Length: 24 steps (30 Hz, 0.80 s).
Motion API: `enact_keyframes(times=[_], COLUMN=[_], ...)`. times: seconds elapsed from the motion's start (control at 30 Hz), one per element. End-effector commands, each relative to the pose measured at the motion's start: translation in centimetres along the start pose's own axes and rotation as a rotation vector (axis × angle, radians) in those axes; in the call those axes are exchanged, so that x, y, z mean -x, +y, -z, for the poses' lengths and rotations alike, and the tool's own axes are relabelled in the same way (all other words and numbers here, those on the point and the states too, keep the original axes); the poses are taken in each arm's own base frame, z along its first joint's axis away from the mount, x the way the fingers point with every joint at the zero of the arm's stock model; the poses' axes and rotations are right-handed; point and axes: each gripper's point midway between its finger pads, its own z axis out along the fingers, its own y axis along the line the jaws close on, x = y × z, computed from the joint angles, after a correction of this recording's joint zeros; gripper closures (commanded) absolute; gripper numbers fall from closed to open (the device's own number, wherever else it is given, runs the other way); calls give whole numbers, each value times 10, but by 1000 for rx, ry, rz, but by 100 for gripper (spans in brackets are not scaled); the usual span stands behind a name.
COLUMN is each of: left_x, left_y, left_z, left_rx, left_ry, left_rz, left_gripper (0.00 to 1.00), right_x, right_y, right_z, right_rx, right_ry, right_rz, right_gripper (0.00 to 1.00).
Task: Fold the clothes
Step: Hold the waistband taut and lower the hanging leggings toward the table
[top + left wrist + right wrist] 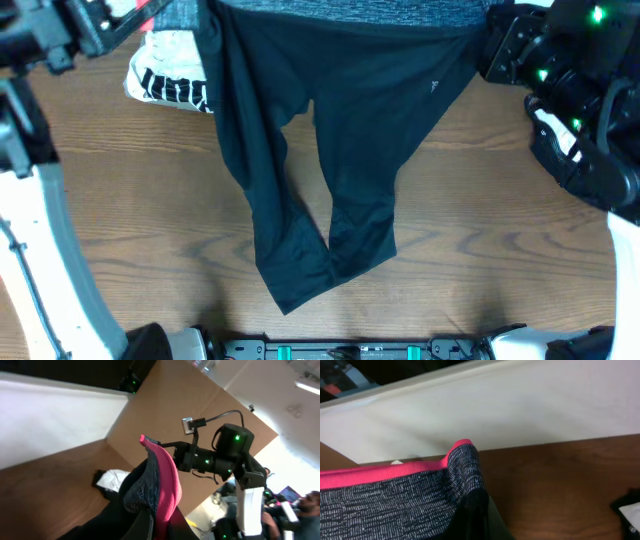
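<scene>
Brown wood-grain tabletop [500, 220] is lying beneath the black trousers [340, 120], which are hanging over its middle from the two grippers. Both legs are running side by side toward the near edge, their lower ends meeting. The grey waistband [330, 10] is stretching along the top of the overhead view between the two arms, its edge showing pink-red.

The left tool [135, 22] is clamping one end of that band. In the left wrist view the fabric is bunching upward out of the grip, pink edge outermost. The right tool [490, 45] is pinching the other end. The right wrist view is showing the speckled grey cloth folding over and disappearing between the closed fingers.

A pale mark [432, 87] is sitting on the trousers toward the right arm's side — too small to read. On the left arm's side, a white top [170, 75] is lying crumpled on the tabletop, below the raised trousers. Its bold black print is looking like lettering, but it is too blurred to make out.
</scene>
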Motion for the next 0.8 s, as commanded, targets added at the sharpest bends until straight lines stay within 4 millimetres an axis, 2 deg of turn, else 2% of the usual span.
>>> enact_keyframes(times=[0.0,0.1,0.2,0.33,0.53,0.7,0.77], left_x=[11,8,3,-2,-11,-19,-22], left_y=[11,16,21,36,68,96,110], left_z=[0,-14,-29,-48,-73,-94,-101], left_rx=[14,-26,-64,-107,-149,-171,-174], left_ry=[-48,-19,10,49,94,113,119], left_rz=[-25,0,25,72,127,152,164], left_gripper=[94,94,94,94,94,94,90], right_x=[14,10,8,5,1,-1,-3], right_y=[-66,-63,-68,-89,-119,-121,-121], right_z=[-5,-9,-12,-14,-20,-24,-27], right_rx=[-284,-262,-276,-333,-409,-413,-417], right_ry=[-55,-36,-22,3,35,46,56], right_rz=[-25,-26,-28,-47,-106,-105,-104], right_gripper=[99,99,99,99,99,99,99])
